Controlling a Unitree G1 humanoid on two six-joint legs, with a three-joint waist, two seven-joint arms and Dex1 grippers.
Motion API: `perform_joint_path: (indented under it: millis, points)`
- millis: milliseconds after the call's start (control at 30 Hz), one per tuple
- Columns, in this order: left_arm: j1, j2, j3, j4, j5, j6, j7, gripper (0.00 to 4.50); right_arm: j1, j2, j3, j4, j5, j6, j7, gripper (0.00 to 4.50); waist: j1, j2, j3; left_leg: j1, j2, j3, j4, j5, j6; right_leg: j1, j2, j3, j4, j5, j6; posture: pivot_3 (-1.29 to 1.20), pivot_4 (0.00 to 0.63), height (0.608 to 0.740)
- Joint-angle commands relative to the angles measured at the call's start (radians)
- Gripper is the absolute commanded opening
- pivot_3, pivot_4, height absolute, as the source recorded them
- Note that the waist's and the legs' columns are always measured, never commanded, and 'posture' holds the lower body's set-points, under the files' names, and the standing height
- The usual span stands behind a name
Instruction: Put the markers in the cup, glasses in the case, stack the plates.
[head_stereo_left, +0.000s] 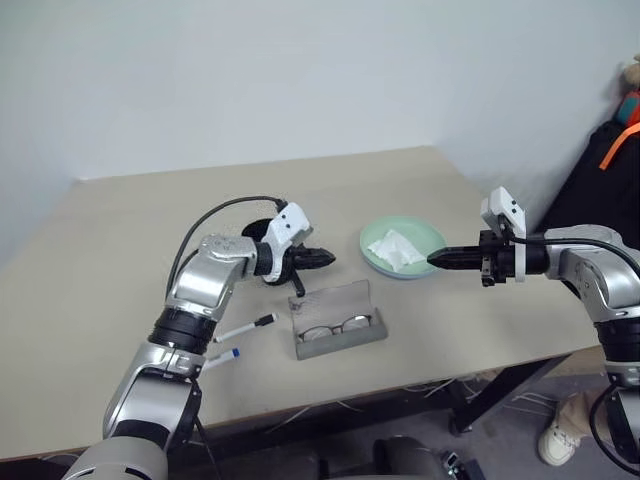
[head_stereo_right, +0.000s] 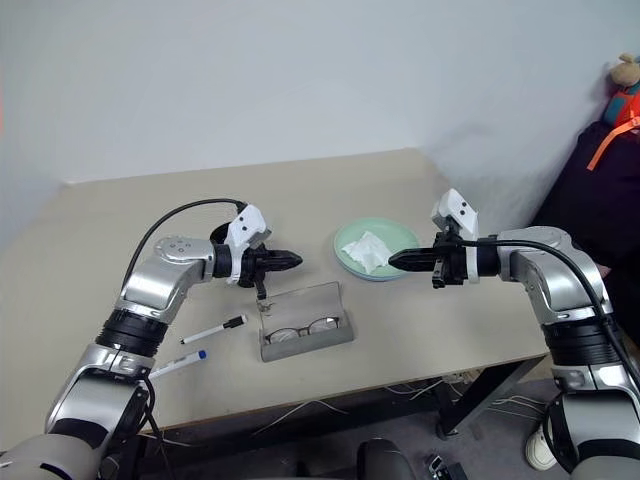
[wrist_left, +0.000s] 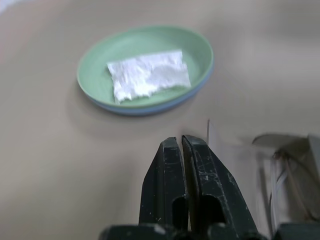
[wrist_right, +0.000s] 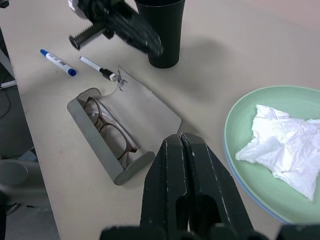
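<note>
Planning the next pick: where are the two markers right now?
Both markers lie side by side on the table on the robot's left, just beside the open case holding the glasses, near the black cup.

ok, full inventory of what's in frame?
markers: two, white, one black-capped, one blue-capped, on the table near its front-left edge
glasses: one, dark frame, inside the open case
case: one, grey, lid open, mid table
cup: one, black, upright, behind the case
plates: two stacked, mint green on light blue, right of the case
tissue: one, white, crumpled, on the top plate
table: one, beige
left gripper: jaws shut, empty
right gripper: jaws shut, empty
</note>
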Motion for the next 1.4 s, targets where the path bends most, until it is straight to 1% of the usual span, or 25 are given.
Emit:
perform_joint_path:
  millis: [33, 367, 567, 1000, 1400]
  points:
    - [-0.013, 0.013, -0.014, -0.011, 0.038, -0.030, 0.011, 0.05, -0.020, -0.009, -0.030, -0.019, 0.018, -0.013, 0.002, 0.00, 0.000, 0.000, 0.000, 0.000, 0.000, 0.000, 0.000, 0.000, 0.000, 0.000, 0.000, 0.000, 0.000, 0.000, 0.000, 0.00, 0.000, 0.735]
    - [0.008, 0.029, -0.065, -0.015, 0.103, -0.030, 0.011, 0.05, -0.011, -0.009, -0.033, -0.040, 0.028, -0.003, 0.000, 0.00, 0.000, 0.000, 0.000, 0.001, 0.000, 0.000, 0.000, 0.000, 0.000, 0.000, 0.000, 0.000, 0.004, -0.001, 0.001, 0.00, 0.000, 0.735]
    - [0.023, 0.031, -0.073, -0.025, 0.125, -0.044, 0.009, 0.05, -0.007, -0.011, -0.034, -0.048, 0.034, 0.000, 0.000, 0.00, 0.000, 0.000, 0.000, 0.001, 0.000, 0.000, 0.000, 0.000, 0.000, 0.000, 0.000, 0.000, 0.005, -0.001, 0.001, 0.00, 0.000, 0.735]
    - [0.053, 0.040, -0.087, -0.056, 0.139, -0.033, -0.026, 0.05, -0.011, -0.015, -0.032, -0.051, 0.040, 0.003, 0.001, 0.00, 0.000, 0.000, 0.000, 0.001, -0.001, -0.001, 0.001, 0.000, 0.000, 0.000, 0.000, 0.001, 0.005, -0.002, 0.002, 0.00, 0.000, 0.735]
    - [0.098, 0.066, -0.098, -0.152, 0.117, 0.007, -0.081, 0.05, -0.015, -0.018, -0.028, -0.047, 0.041, 0.001, 0.002, 0.00, 0.000, 0.000, 0.000, 0.001, -0.001, -0.001, 0.001, 0.000, 0.000, 0.000, 0.000, 0.001, 0.005, -0.002, 0.003, 0.00, 0.000, 0.735]
